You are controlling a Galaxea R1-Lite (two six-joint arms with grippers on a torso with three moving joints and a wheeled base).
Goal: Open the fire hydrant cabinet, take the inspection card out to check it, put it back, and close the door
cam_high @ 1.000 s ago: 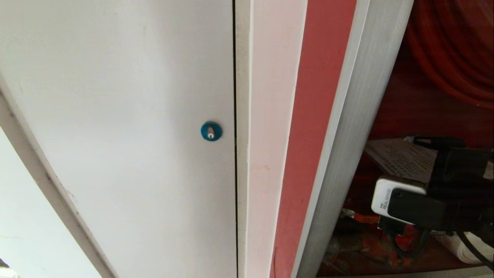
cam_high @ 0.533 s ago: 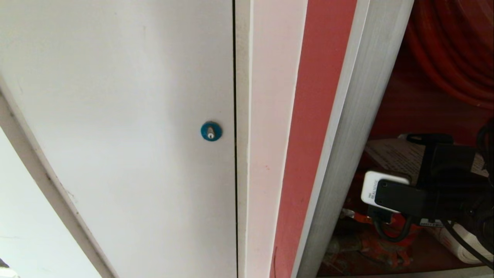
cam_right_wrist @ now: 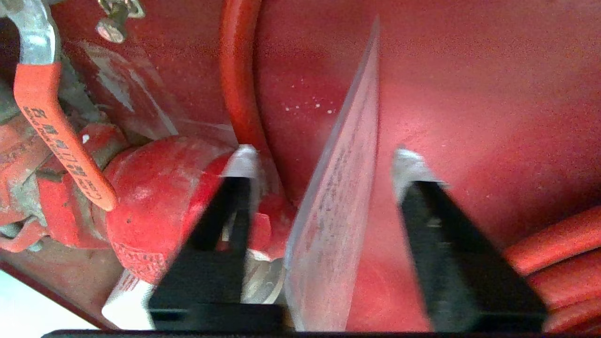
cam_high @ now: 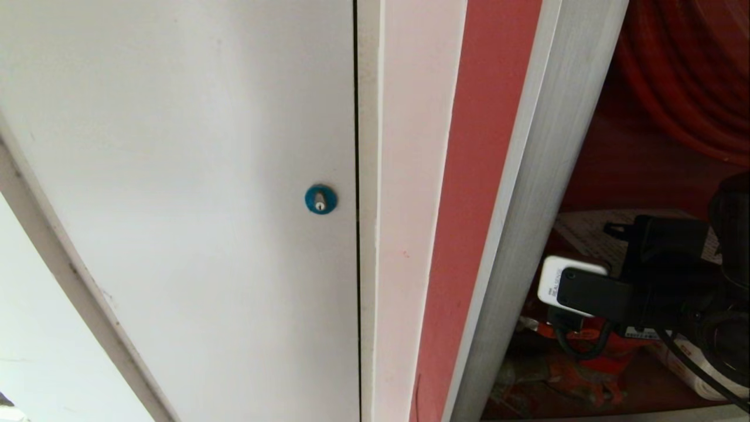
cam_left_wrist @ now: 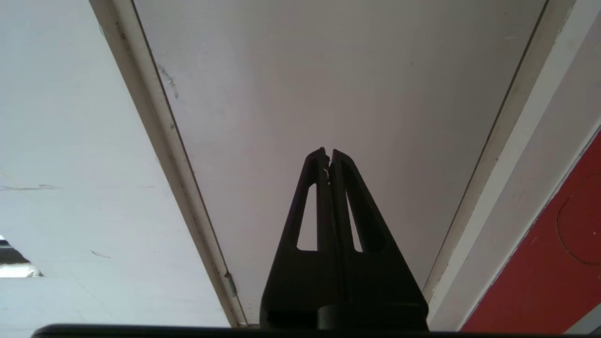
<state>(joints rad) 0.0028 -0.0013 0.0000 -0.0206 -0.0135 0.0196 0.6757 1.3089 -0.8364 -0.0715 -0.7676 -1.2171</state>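
Right claw [cam_right_wrist: 319, 159] inside the fire hydrant cabinet [cam_high: 545, 176], fingers parted on either side of the inspection card [cam_right_wrist: 338, 197], which stands edge-on in the gap; contact with either finger cannot be told. Red valve [cam_right_wrist: 141, 202] just beside one finger, red hose [cam_right_wrist: 558, 263] past the other. Left claw [cam_left_wrist: 327, 157] clenched, empty, facing the white door [cam_left_wrist: 328, 84].

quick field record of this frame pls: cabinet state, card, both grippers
cabinet: fire hydrant cabinet open, red hose coiled inside
card: inspection card edge-on between the right fingers, gaps both sides, not clamped
right gripper: right gripper inside cabinet, jaws apart around the card
left gripper: left gripper shut, empty, facing the white door
valve: red valve beside the card
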